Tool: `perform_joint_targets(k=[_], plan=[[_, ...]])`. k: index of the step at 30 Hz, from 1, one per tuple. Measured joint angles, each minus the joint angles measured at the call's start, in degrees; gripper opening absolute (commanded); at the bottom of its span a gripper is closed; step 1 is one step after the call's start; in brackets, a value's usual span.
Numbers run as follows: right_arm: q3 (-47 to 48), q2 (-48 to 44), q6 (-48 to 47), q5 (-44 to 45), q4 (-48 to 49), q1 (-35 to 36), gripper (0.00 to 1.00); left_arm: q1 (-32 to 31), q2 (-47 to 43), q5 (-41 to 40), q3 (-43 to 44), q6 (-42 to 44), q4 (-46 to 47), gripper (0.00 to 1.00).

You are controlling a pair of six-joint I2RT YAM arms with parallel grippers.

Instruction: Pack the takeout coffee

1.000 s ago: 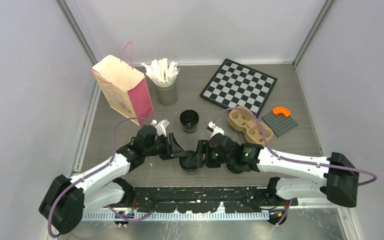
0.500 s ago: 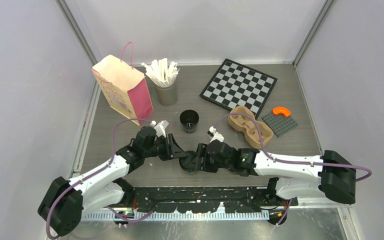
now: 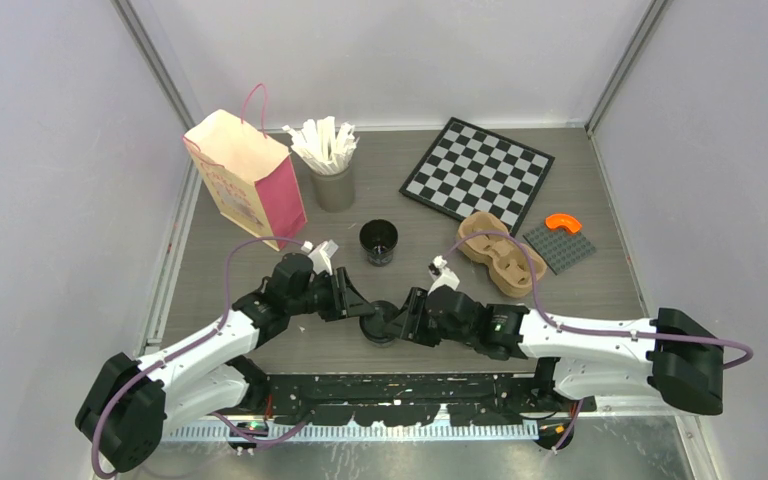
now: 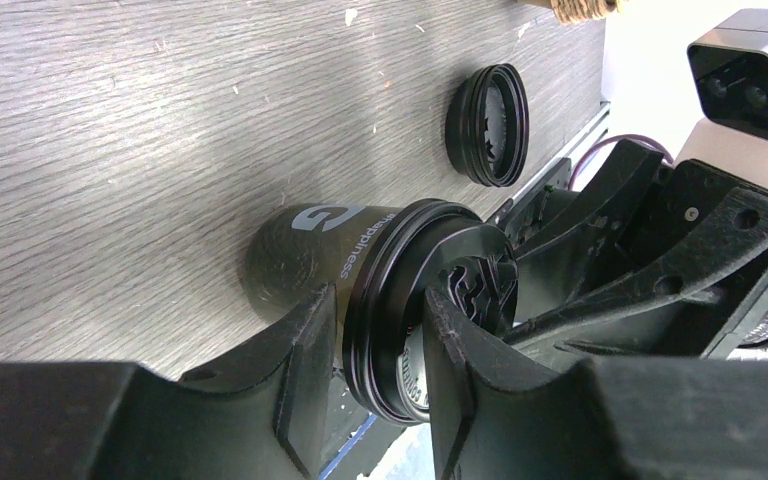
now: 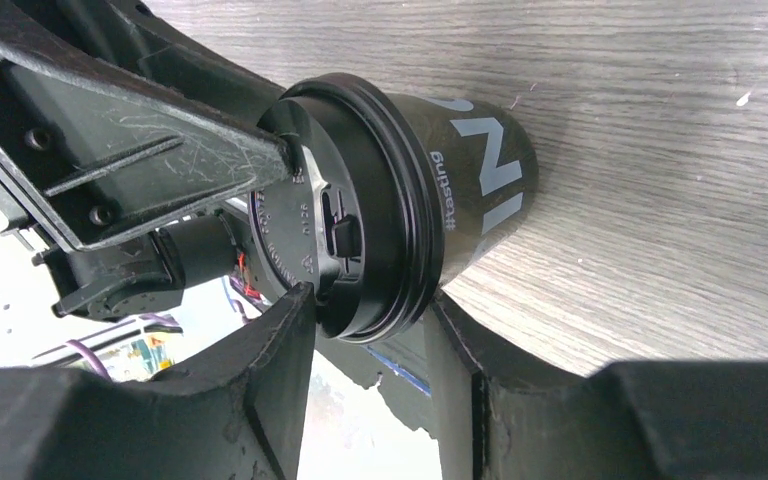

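Observation:
A black takeout coffee cup [image 3: 381,327] with its lid on stands near the table's front edge between both grippers. In the left wrist view the cup [image 4: 305,250] shows grey lettering, and my left gripper [image 4: 380,300] is closing across its lid rim, one finger under the rim and one on the lid top. My right gripper [image 5: 372,297] comes from the other side. Its jaws are open, straddling the lid [image 5: 360,215] at their tips. A second black cup [image 3: 378,242] stands open farther back. A loose black lid [image 4: 488,125] lies on the table.
A pink and cream paper bag [image 3: 248,180] stands at the back left. Beside it is a grey cup of white stirrers [image 3: 331,170]. A brown pulp carrier [image 3: 501,256], a chessboard [image 3: 477,173] and a grey studded plate [image 3: 560,245] with an orange piece lie on the right.
My right arm has turned a little, and its jaws have narrowed around the lid. The left arm and the cup have stayed in place.

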Motion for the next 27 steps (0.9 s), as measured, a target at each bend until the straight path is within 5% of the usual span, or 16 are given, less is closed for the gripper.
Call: perform_joint_targets(k=[27], plan=[[-8.2, -1.3, 6.3, 2.0, 11.7, 0.0, 0.2, -0.1, 1.4, -0.1, -1.2, 0.0, 3.3, 0.34]])
